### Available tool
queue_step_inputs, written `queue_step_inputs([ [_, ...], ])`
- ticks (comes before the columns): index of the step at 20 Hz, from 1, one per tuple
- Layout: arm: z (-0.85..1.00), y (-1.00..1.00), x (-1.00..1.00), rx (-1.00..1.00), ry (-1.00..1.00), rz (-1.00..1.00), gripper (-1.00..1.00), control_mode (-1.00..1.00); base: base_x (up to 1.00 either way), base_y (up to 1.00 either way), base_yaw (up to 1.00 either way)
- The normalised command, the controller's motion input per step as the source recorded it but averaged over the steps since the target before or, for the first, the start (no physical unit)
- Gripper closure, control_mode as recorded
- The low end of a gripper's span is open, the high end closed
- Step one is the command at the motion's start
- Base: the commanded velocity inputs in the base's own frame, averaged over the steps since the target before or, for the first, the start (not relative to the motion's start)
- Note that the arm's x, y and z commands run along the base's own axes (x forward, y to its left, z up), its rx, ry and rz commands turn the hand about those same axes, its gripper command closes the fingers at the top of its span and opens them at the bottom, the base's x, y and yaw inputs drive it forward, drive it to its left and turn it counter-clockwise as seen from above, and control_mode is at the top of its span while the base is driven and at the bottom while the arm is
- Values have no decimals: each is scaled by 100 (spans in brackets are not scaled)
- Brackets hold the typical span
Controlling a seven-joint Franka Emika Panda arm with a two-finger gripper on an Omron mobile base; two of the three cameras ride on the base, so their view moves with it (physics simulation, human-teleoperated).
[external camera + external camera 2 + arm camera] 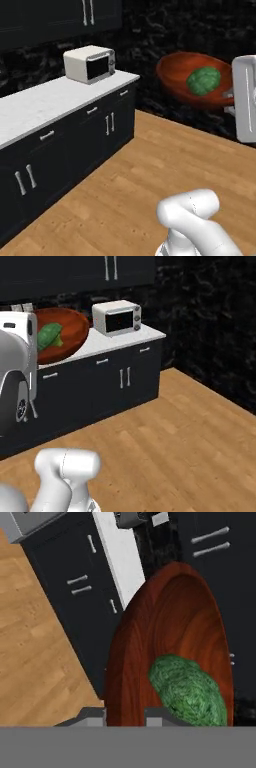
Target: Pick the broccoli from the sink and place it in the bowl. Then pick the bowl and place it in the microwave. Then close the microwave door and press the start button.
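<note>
Bowl (165, 637) with broccoli (190, 692) inside, raised above floor (150, 165), rim clamped between fingers (160, 714).

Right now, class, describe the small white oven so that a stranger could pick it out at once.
Find the long white counter over the black cabinets. At its far end, by the dark wall, stands the small white oven. It is a pale box with a dark window.

Wooden floor (150, 165), black cabinets (75, 145), white countertop (45, 102), dark marbled wall (210, 316)
</note>
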Motion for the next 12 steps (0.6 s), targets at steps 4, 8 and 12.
queue_step_inputs([
  [4,0,0,0,0,0,0,100,100,32,67,72],
  [8,0,0,0,0,0,0,100,100,29,62,73],
  [12,0,0,0,0,0,0,100,100,47,68,68],
])
